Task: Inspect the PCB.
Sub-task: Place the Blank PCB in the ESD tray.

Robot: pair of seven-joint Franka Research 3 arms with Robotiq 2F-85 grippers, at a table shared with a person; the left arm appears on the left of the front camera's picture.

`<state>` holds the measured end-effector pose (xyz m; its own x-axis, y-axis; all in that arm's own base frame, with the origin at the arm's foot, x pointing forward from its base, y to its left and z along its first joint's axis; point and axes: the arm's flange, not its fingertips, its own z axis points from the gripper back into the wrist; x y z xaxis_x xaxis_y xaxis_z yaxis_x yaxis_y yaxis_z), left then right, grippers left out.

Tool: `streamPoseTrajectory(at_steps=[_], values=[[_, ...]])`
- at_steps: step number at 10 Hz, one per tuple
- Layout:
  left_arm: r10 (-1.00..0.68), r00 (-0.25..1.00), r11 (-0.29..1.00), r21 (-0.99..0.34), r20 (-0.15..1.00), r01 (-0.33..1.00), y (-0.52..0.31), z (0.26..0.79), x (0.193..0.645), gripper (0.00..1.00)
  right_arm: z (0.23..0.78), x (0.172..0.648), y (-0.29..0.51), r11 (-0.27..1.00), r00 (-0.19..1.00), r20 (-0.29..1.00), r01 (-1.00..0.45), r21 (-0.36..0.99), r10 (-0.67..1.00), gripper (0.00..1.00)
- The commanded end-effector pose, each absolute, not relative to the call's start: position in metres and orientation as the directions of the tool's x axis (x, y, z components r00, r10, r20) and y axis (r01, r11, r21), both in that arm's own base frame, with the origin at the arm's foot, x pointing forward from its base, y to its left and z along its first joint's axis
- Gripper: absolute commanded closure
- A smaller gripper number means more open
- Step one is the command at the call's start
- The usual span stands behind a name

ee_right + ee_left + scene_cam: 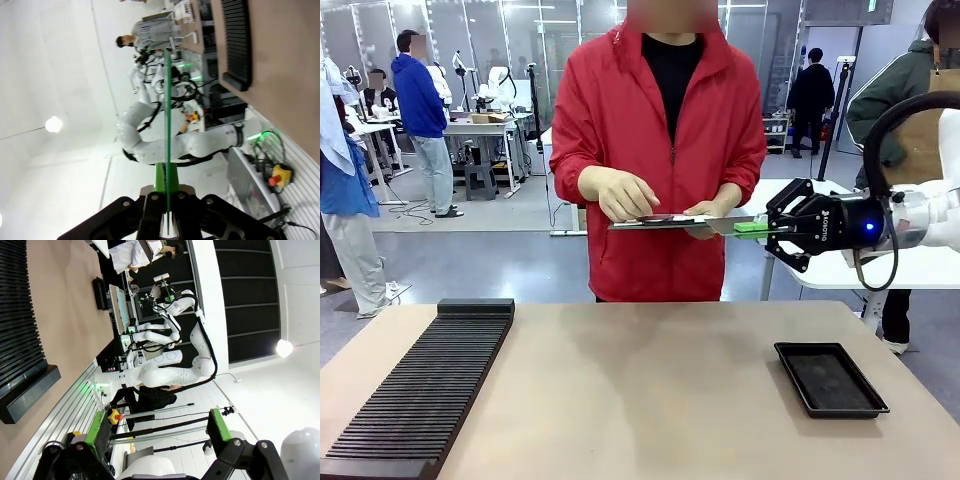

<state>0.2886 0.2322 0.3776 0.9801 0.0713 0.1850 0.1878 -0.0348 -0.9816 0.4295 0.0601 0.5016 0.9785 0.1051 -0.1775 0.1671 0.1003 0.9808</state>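
Slotted black rack (pixel 420 385) sits nearest; past the table (pixel 650 390), right fingers (pixel 752 229) pinch the PCB (pixel 685 221) edge, left fingers (pixel 157 432) spread wide.

From my front camera, PCB (pixel 665 222) sits edge-on, its faces unreadable; person's hands (pixel 625 195) are behind it. Right gripper (pixel 752 230) arm cut by right edge. Slotted rack (pixel 420 390) runs off near edge. In right wrist view, board's far end too thin to trace.
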Motion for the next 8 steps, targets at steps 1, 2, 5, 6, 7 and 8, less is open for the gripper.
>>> streamPoseTrajectory(at_steps=[1, 2, 5, 6, 7, 8], values=[[0.069, 0.981, -0.027, -0.983, 0.179, 0.181, 0.235, 0.381, 0.287, 0.0, 0.498, 0.42, 0.03, 0.218, 0.995, -0.065, 0.047, 0.975, 0.074, 0.97], [0.069, 0.981, -0.027, -0.983, 0.179, 0.181, 0.235, 0.381, 0.287, 0.0, 0.484, 0.417, 0.006, 0.281, 0.996, -0.009, -0.015, 0.96, 0.084, 0.97], [0.069, 0.981, -0.027, -0.983, 0.179, 0.181, 0.235, 0.381, 0.287, 0.0, 0.448, 0.417, -0.039, 0.366, 0.991, 0.033, -0.079, 0.927, 0.13, 0.97], [0.069, 0.981, -0.027, -0.983, 0.179, 0.181, 0.235, 0.381, 0.287, 0.0, 0.434, 0.42, -0.051, 0.395, 0.993, 0.052, -0.091, 0.914, 0.11, 0.97], [0.069, 0.981, -0.027, -0.983, 0.179, 0.181, 0.235, 0.381, 0.287, 0.0, 0.418, 0.422, -0.06, 0.428, 0.991, 0.052, -0.099, 0.898, 0.12, 0.97], [0.069, 0.981, -0.027, -0.983, 0.179, 0.181, 0.235, 0.381, 0.287, 0.0, 0.403, 0.426, -0.071, 0.455, 0.992, 0.034, -0.087, 0.886, 0.125, 0.97]])
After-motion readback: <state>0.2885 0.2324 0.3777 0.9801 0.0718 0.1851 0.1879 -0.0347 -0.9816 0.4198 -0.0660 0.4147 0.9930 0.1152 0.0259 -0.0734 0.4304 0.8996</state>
